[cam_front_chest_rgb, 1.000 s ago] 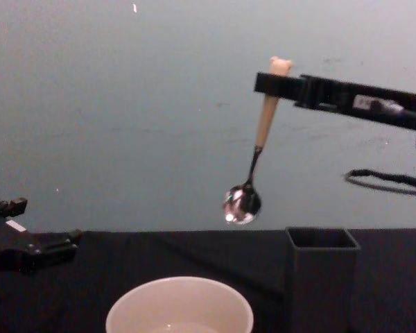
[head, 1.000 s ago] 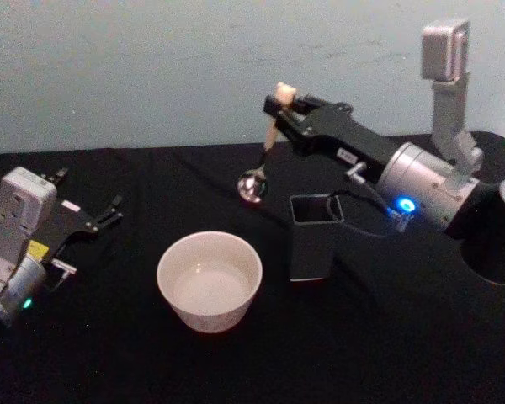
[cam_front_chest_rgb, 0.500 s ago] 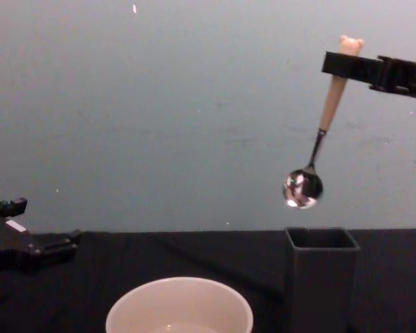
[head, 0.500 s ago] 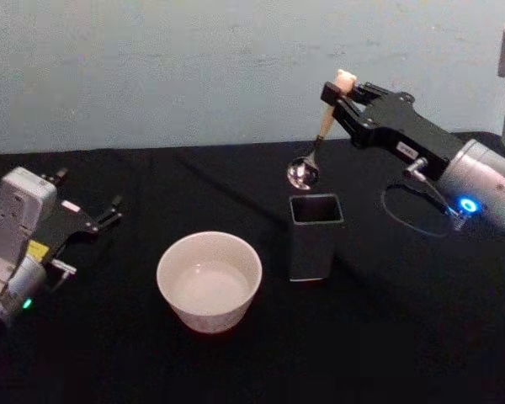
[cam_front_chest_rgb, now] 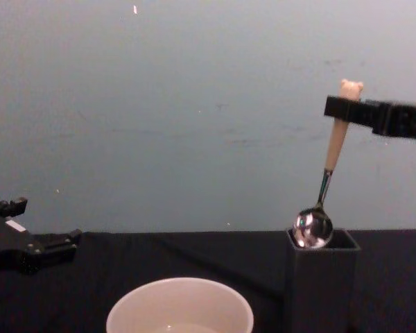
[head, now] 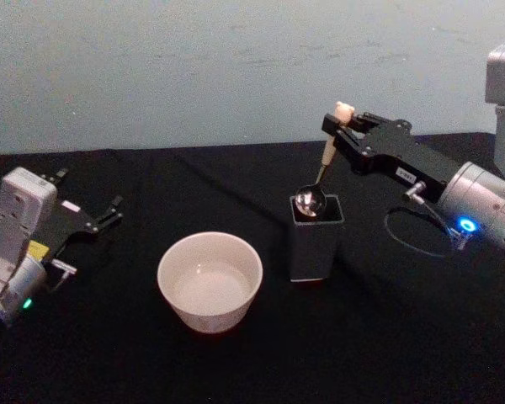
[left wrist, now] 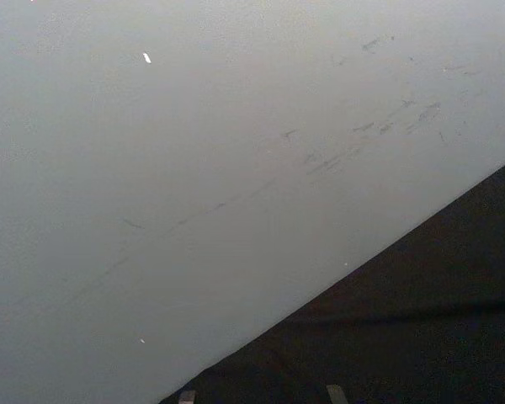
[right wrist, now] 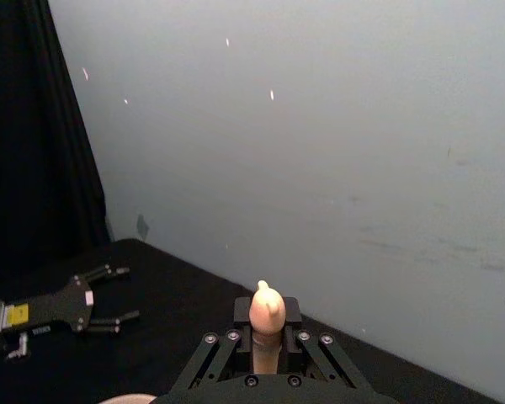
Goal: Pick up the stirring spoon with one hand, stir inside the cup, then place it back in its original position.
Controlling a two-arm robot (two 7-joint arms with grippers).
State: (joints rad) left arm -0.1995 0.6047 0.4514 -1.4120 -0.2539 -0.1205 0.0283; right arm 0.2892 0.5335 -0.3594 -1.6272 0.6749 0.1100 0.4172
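right tool (head: 342, 119) clamps stirring spoon (head: 325, 159), bowl at dark holder (head: 314, 250) rim; left tool (head: 91, 190) apart.

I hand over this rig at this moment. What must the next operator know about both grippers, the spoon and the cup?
The right gripper is shut on the stirring spoon, high on its handle under the bear head; the spoon hangs bowl down.
The left gripper is open, parked at the left of the table.
The spoon's bowl is at the open top of the dark holder; the cup stands left of the holder.
Done: spoon picked up; stirring cannot be confirmed here.
Left: lower it into the holder, release, withdraw.
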